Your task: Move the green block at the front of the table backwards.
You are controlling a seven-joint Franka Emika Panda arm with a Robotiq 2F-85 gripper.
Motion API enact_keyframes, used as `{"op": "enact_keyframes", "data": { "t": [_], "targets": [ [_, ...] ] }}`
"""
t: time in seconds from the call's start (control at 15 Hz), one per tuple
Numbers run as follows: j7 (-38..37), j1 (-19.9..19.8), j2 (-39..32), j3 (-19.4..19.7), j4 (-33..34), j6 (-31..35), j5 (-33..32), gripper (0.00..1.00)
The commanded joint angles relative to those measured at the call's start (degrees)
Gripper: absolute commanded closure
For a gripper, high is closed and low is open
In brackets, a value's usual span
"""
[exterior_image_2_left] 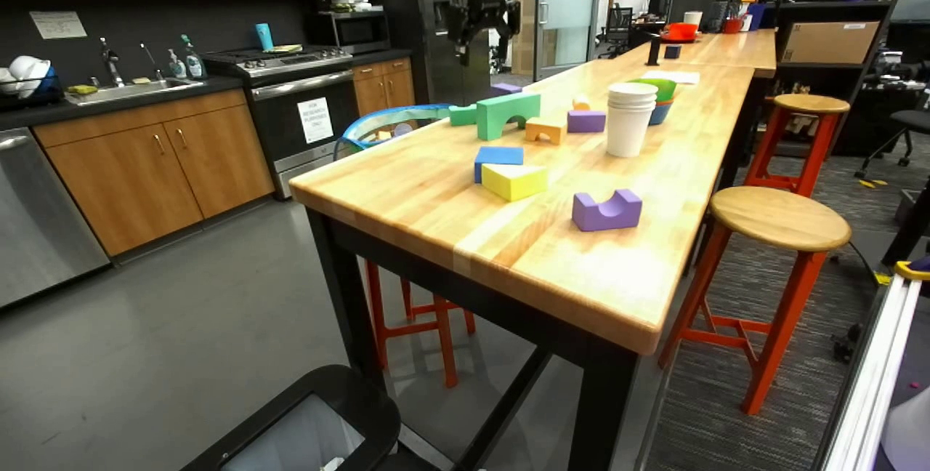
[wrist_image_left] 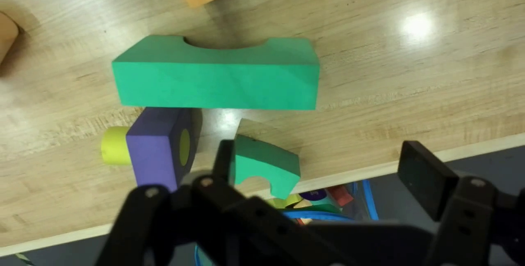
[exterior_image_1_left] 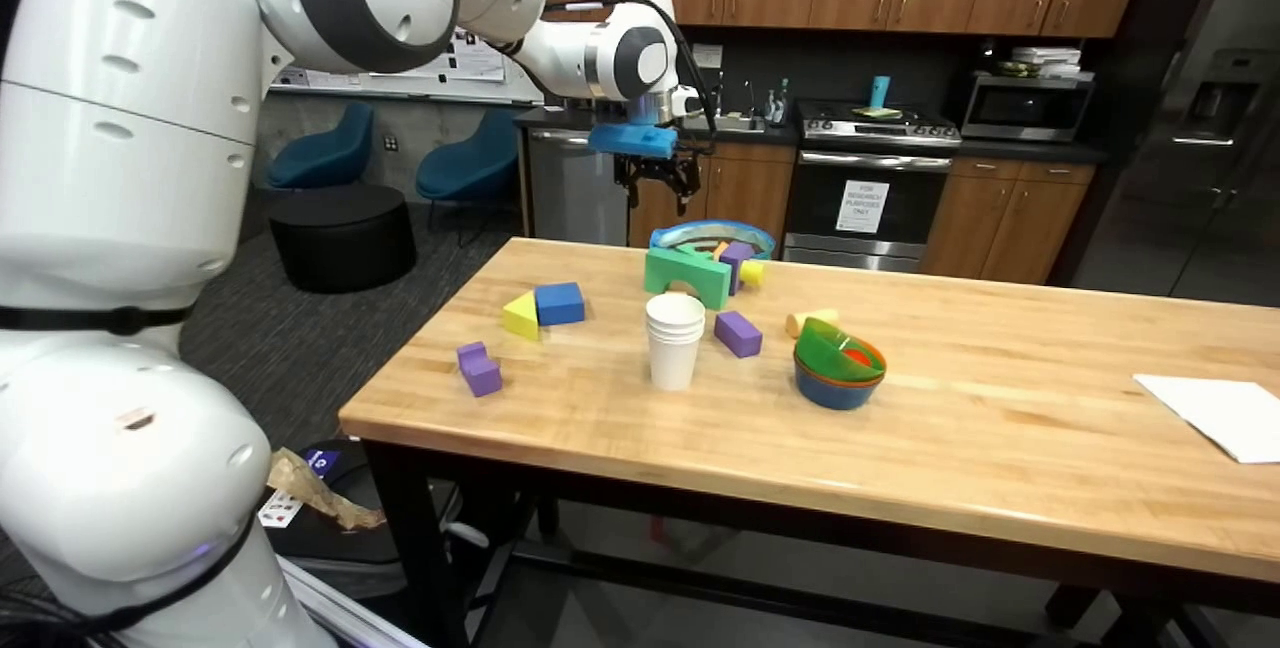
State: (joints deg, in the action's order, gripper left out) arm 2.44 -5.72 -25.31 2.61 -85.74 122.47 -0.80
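A small green block (wrist_image_left: 266,161) with a rounded notch lies at the edge of the wooden table (exterior_image_1_left: 950,448), partly behind one finger in the wrist view. It shows behind other blocks in both exterior views (exterior_image_1_left: 693,251) (exterior_image_2_left: 463,115). A larger green arch block (wrist_image_left: 217,85) stands beside it, also in both exterior views (exterior_image_1_left: 690,273) (exterior_image_2_left: 501,115). My gripper (wrist_image_left: 318,161) is open and empty, its fingers wide apart. The small block shows between the fingers, close to one of them. In both exterior views the gripper (exterior_image_1_left: 657,200) (exterior_image_2_left: 482,55) hangs well above the table.
A purple block (wrist_image_left: 156,151) with a yellow cylinder (wrist_image_left: 116,145) stands close to both green blocks. A blue-rimmed bag (exterior_image_1_left: 735,228) of blocks is just beyond that table edge. Stacked white cups (exterior_image_1_left: 675,338), bowls (exterior_image_1_left: 838,393), a blue block (exterior_image_1_left: 560,303) and an orange arch (exterior_image_2_left: 545,129) stand nearby.
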Motion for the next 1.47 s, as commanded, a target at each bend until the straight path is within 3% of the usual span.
{"op": "enact_keyframes", "data": {
  "t": [0.0,1.0,1.4],
  "targets": [
    [-1.6,1.0,8.3,0.4,-8.0,1.0,-0.3,0.0],
    [-2.7,1.7,35.7,0.1,-34.1,-0.1,-1.5,0.0],
    [-0.4,1.8,44.0,0.6,-44.7,2.9,0.3,0.0]
  ]
}}
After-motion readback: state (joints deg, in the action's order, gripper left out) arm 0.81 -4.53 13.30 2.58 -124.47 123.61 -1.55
